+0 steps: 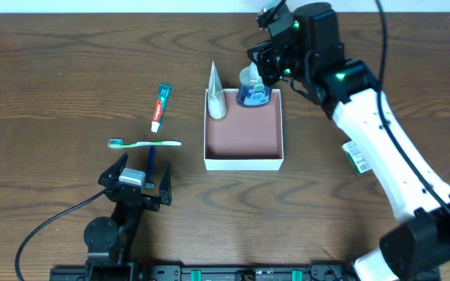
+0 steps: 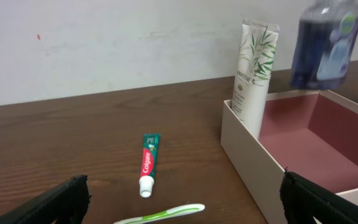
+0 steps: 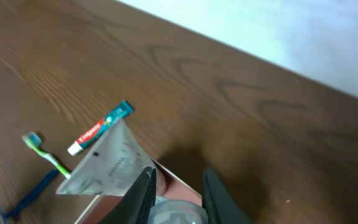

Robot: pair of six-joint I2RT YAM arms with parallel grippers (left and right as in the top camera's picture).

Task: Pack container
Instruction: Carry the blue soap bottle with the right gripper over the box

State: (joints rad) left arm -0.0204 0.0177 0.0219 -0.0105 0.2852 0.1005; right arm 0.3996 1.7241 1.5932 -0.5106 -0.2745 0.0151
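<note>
Looking down, we see the container (image 1: 244, 163) mid-table, a Pantene tube (image 1: 216, 94) upright in its far-left corner. Our right gripper (image 1: 266, 69) pinches a blue bottle (image 1: 252, 92) over the far-right corner. Colgate toothpaste (image 1: 160, 107), a green toothbrush (image 1: 143, 144) and a blue razor (image 1: 150, 158) lie left, near our wide-spread left gripper (image 1: 145, 165). Only the left wrist view shows the bottle hanging clear of the container's bottom.

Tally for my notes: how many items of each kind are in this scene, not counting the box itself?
Tubes: 2, the Pantene tube and the Colgate toothpaste
Bottles: 1, the blue bottle
Toothbrushes: 1, the green toothbrush
Razors: 1, the blue razor
Packets: 1, the green-and-white packet
Total: 6
</note>
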